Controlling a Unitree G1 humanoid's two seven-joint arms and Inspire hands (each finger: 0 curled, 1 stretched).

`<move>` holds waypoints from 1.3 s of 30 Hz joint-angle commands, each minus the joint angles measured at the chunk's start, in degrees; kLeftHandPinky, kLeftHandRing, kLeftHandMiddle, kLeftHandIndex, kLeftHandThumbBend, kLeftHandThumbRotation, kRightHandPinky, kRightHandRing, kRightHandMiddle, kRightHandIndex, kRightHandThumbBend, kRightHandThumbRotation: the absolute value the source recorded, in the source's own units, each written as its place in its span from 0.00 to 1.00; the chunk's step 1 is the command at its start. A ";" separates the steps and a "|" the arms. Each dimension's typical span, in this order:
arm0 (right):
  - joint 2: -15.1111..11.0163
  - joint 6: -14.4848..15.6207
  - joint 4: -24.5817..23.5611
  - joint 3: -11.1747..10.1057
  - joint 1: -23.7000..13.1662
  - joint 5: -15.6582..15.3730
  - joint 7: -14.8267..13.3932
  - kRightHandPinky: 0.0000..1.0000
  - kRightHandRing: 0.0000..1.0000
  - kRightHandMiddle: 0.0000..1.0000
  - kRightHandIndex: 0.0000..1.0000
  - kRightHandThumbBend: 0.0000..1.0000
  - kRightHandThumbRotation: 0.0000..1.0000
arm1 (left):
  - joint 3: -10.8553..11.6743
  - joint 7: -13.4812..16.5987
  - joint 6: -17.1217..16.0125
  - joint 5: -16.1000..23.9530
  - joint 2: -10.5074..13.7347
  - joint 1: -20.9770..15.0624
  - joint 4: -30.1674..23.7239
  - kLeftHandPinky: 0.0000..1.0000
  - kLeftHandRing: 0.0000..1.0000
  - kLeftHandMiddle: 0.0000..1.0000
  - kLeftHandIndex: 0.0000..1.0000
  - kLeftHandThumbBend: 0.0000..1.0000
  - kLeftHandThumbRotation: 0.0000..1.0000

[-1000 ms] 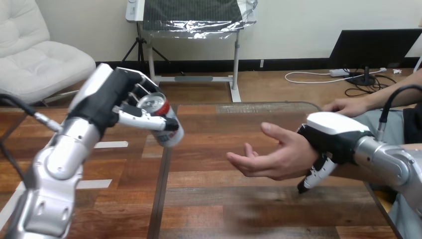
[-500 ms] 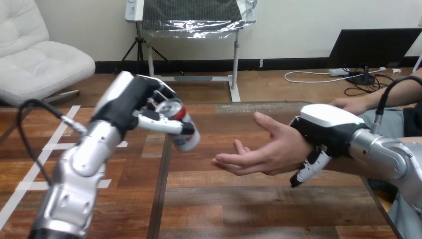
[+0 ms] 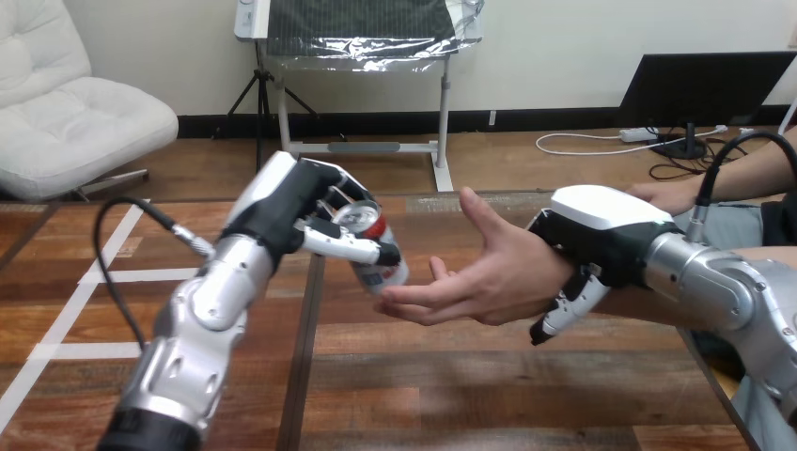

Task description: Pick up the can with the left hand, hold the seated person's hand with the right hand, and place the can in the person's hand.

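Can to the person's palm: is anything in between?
Nothing in the head view. The can, gripped in the left hand, hangs by the fingertips of the person's hand; only those outstretched fingers span the gap.

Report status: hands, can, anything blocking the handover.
Left hand shut on can, tilted. Right hand shut on person's wrist. Person's hand open beside can, nothing between.

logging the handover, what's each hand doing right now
Left hand: shut on the can.
Right hand: shut on the person's wrist.
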 commanded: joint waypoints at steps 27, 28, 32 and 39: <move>4.12 3.24 -5.16 -0.42 0.92 0.72 0.07 0.20 0.27 0.35 0.45 0.92 0.13 | -1.29 2.59 -6.82 -0.26 -7.74 -11.66 7.95 0.26 0.34 0.41 0.47 0.68 0.00; 4.16 3.29 -5.15 -0.33 0.87 0.61 0.11 0.20 0.27 0.35 0.45 0.92 0.13 | -1.36 2.57 -6.67 -0.24 -7.99 -11.77 7.91 0.26 0.34 0.41 0.47 0.68 0.00; 4.30 3.31 -5.10 -0.17 0.80 0.45 0.13 0.21 0.28 0.36 0.45 0.92 0.13 | -1.50 2.49 -6.22 -0.24 -8.58 -12.06 7.61 0.27 0.35 0.42 0.47 0.68 0.00; 4.44 3.87 -5.26 -0.10 0.99 0.29 0.24 0.22 0.29 0.37 0.45 0.91 0.14 | -1.69 2.39 -6.04 -0.19 -9.45 -12.73 7.29 0.27 0.35 0.42 0.47 0.69 0.00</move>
